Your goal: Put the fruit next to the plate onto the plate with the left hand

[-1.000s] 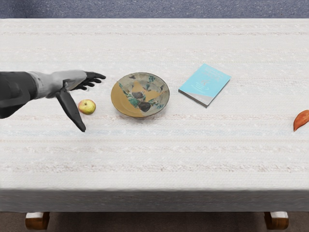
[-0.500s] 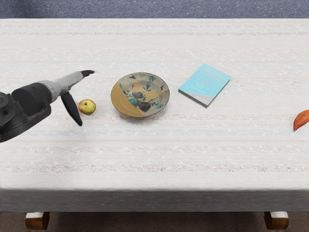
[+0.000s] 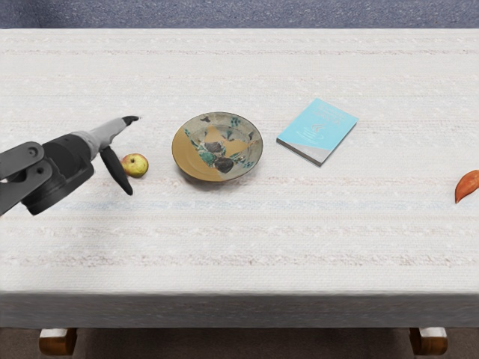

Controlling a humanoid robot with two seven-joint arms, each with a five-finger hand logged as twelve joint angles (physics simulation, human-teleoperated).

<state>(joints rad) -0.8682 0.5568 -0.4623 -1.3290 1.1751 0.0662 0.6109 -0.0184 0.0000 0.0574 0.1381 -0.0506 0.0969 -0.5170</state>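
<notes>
Apple (image 3: 135,165) near table's (image 3: 239,247) left edge, just left of plate (image 3: 185,161), ungrasped beside left hand (image 3: 103,140), spread and empty, thumb (image 3: 117,170) perhaps touching: liable to be nudged rolling away before closing.

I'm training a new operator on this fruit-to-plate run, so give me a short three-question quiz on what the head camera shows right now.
1. True or false: the apple already lies on the plate.
2. What lies on the table to the picture's right of the plate? A) a light blue book B) a mug C) a knife
3. Fill in: the left hand, close beside the apple, has its fingers ___ and holds nothing.

Key: 1 false, the apple rests on the table at the picture's left of the plate. 2 A. 3 open.
</notes>
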